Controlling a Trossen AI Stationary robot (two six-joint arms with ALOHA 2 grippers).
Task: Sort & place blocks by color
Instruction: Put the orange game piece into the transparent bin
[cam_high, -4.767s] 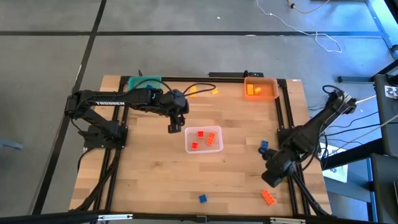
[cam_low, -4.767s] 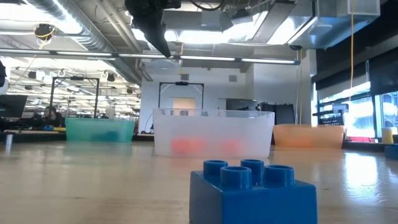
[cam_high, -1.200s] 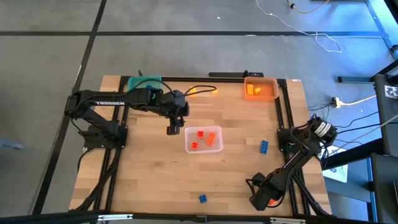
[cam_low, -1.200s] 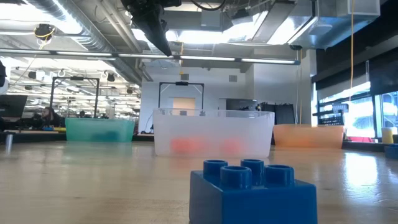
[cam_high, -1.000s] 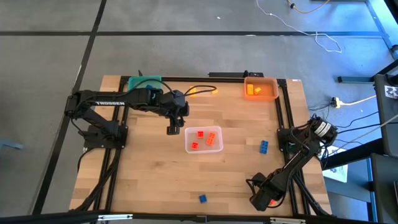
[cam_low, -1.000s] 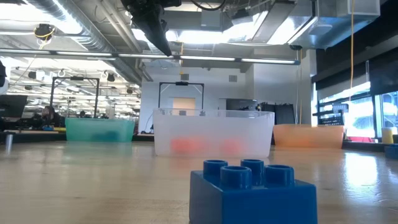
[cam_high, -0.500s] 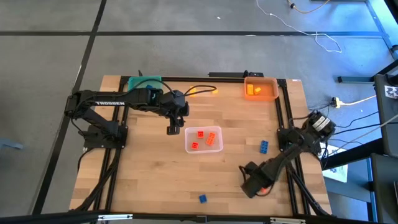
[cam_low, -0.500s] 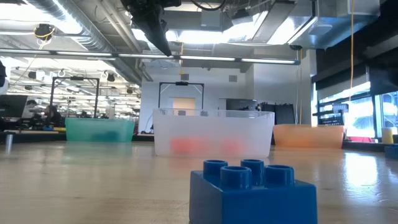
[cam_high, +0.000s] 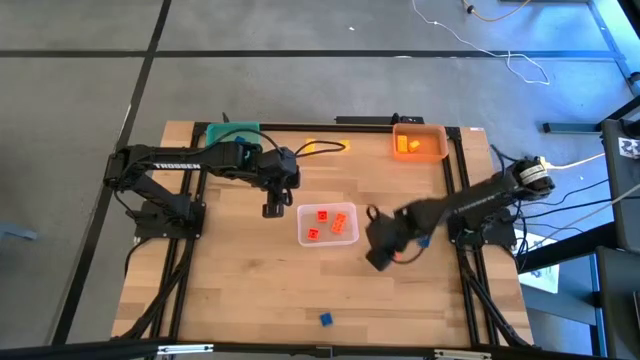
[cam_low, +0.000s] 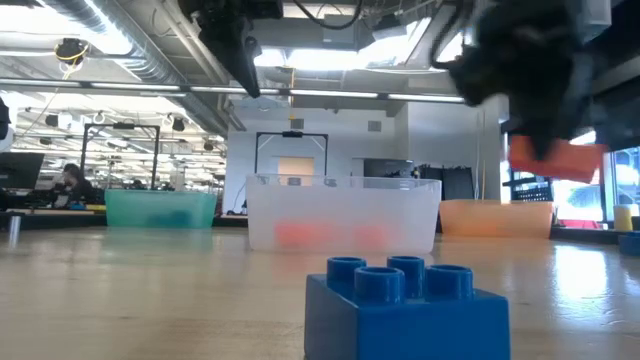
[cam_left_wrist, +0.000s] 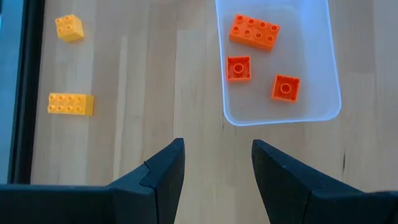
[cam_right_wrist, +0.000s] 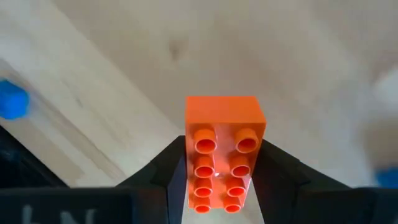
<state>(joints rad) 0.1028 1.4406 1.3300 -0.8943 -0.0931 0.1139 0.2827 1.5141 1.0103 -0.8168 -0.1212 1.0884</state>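
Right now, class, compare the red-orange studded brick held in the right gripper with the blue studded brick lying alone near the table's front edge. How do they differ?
The red-orange studded brick is clamped between the right gripper's fingers, off the table; the blue studded brick rests on the wood, untouched. The red-orange one is long, with eight studs in two rows; the blue one is shorter, showing four. One is red-orange, one blue. Both are studded plastic bricks outside any bin.

3 blocks (cam_left_wrist: 254, 32) in mid bin (cam_high: 303, 238), R pincer (cam_high: 384, 253) beside

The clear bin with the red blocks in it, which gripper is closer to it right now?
Roughly equal. Left gripper, open, hovers just off the clear bin's left edge; right gripper, holding an orange block, is just off its right edge.
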